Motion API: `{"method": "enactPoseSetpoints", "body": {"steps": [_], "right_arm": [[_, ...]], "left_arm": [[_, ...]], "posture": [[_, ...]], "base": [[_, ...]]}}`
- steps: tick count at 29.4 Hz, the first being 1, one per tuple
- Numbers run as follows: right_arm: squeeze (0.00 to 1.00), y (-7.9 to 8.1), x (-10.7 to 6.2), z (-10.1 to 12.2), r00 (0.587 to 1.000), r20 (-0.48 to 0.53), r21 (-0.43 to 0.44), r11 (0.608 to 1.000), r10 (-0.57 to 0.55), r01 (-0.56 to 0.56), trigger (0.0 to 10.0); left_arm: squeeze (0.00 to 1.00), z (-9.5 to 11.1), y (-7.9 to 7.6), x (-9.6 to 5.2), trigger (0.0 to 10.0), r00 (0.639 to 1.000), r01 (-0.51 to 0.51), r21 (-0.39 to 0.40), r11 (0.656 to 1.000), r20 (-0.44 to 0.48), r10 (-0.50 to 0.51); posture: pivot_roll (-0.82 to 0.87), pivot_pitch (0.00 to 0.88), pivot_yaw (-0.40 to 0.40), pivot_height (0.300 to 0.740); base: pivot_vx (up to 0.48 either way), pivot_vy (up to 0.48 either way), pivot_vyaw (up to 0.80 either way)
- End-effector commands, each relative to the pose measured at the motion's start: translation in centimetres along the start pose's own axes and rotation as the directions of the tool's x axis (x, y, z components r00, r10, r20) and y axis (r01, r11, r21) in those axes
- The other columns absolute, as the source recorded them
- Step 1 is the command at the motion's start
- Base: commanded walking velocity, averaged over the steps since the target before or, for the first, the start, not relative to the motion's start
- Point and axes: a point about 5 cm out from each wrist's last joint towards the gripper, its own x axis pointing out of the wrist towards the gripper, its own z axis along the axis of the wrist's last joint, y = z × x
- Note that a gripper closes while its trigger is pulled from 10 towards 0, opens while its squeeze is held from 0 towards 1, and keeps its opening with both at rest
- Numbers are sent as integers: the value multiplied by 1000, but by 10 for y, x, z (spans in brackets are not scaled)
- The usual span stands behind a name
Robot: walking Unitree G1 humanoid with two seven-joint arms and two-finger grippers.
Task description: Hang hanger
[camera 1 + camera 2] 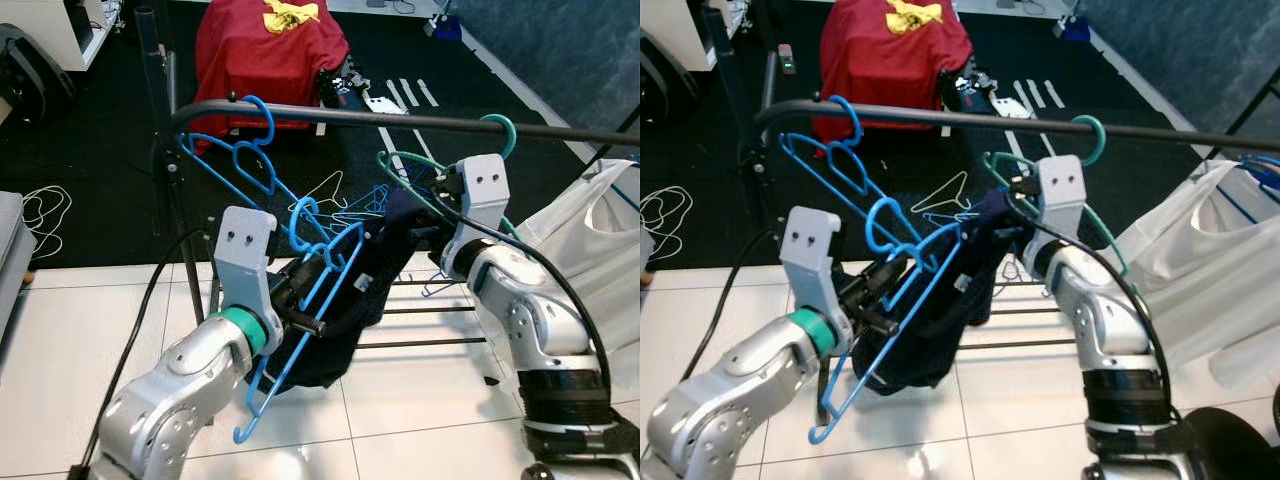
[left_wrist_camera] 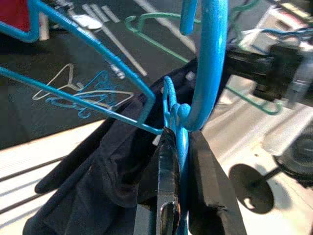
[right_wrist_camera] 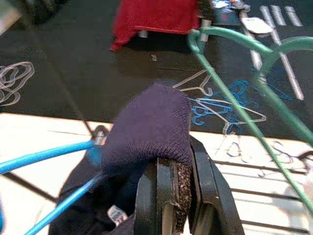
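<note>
L gripper (image 1: pixel 300 300) is clamped on the blue hanger (image 1: pixel 318 268), hook pointing up toward the rail (image 1: pixel 400 118) above it. R gripper (image 3: pixel 172 188) pinches the dark garment (image 1: pixel 385 270) draped betw. them.

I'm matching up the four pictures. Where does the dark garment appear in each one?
Left eye: dark garment, centre, below the rail.
Right eye: centre, between both arms.
Left wrist: lower left.
Right wrist: centre, clamped in the jaws.
Shared landmark: green hanger.
</note>
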Motion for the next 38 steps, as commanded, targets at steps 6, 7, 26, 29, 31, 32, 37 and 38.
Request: {"method": "enactPoseSetpoints", "body": {"steps": [6,7,26,29,31,32,37,38], "right_arm": [[0,-35,-2,20,984,74,45,986,-162,159,0],[0,-35,-1,22,983,83,65,985,-164,159,0],[0,-33,-1,22,976,58,135,970,-209,200,0],[0,-35,0,22,975,55,139,968,-217,208,0],[0,-33,1,24,975,57,141,969,-214,205,0],[0,-30,2,25,976,60,138,970,-208,198,0],[0,-25,6,24,978,57,133,972,-202,193,0],[0,-26,7,24,977,55,134,971,-205,196,0]], "left_arm": [[0,0,-13,-29,10000,947,321,-31,947,-23,-321],[0,-1,-15,-29,10000,940,340,-30,940,-29,-341],[0,-5,-21,2,10000,982,184,177,967,15,-190],[0,-3,-19,1,10000,984,168,209,963,26,-177],[0,-2,-20,3,10000,985,158,218,963,39,-170],[0,-1,-22,4,10000,985,145,228,963,55,-161],[0,0,-28,6,10000,983,146,250,957,75,-169],[0,0,-30,5,10000,980,157,249,956,77,-181]], "posture": [[-36,78,-20,740],[-38,75,-20,740],[-48,81,-23,740],[-45,82,-25,740],[-46,82,-23,740],[-48,82,-24,740],[-51,83,-25,740],[-50,84,-26,740]], "base": [[0,0,0],[0,0,0],[0,0,0],[0,0,0],[0,0,0],[0,0,0],[0,0,0],[0,0,0]]}}
